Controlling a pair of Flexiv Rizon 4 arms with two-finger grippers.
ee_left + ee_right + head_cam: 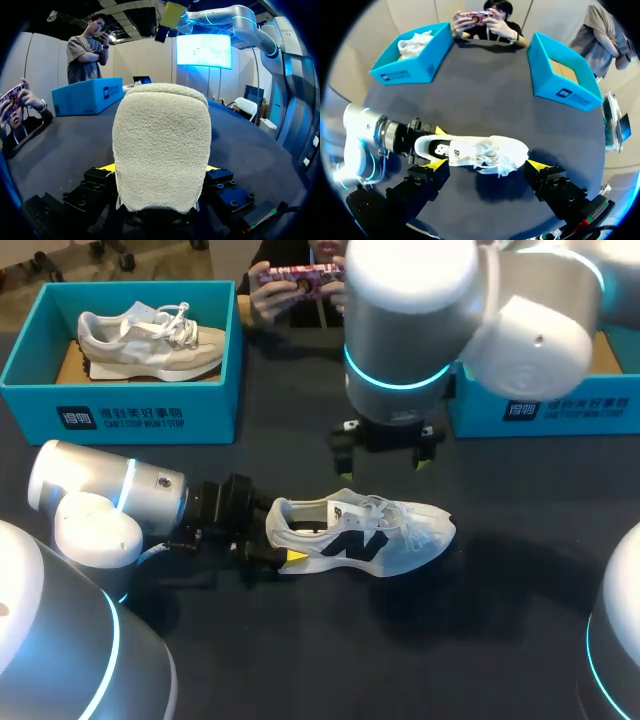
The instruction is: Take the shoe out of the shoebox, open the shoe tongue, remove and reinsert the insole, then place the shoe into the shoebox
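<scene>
- White shoe [365, 537] sits upright mid-bench [300, 660], toe pointing right.
- Left pincer [282, 540] clamps its heel from both sides.
- Right pincer [384, 455] hangs above the shoe, fingers wide apart.

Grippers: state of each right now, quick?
Left gripper: closed on the heel of the white mesh sneaker.
Right gripper: jaws open, empty, above the sneaker.
</scene>
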